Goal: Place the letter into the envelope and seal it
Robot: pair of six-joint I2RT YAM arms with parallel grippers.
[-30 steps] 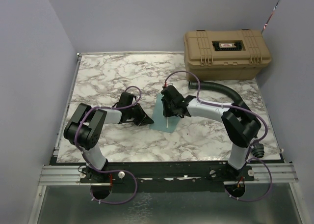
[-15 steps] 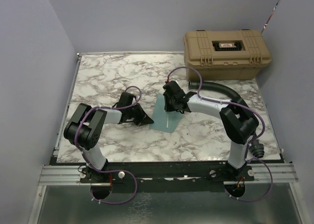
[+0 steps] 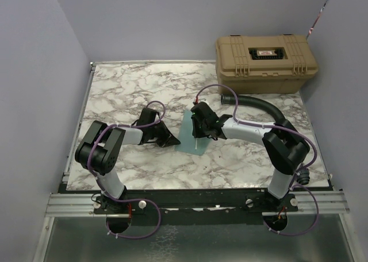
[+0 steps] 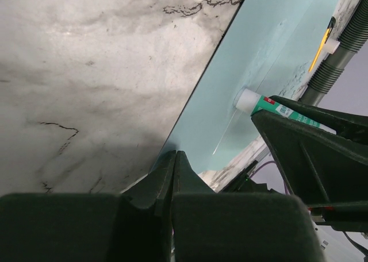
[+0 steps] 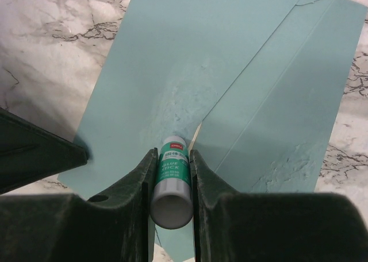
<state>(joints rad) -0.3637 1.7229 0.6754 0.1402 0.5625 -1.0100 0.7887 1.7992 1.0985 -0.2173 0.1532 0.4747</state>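
We find the right gripper's (image 5: 171,154) fingers clamped on a green-labelled glue stick (image 5: 171,184), its white tip down on the envelope (image 5: 230,61). The left gripper (image 4: 175,161) is closed on nothing, its tip at the envelope's edge. The envelope lies flat on the marble-patterned table (image 3: 126,84), between the arms. A tan case (image 3: 265,55) occupies the far right corner; lavender walls (image 3: 172,20) enclose the surface.

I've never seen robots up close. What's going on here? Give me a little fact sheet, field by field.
Surface: marble-patterned table
Envelope: teal, flat on the table
Right fingers: clamped on a green-labelled glue stick, its tip down on the envelope
Left fingers: shut, at the envelope's edge
Letter: not in sight
Background: tan hard case
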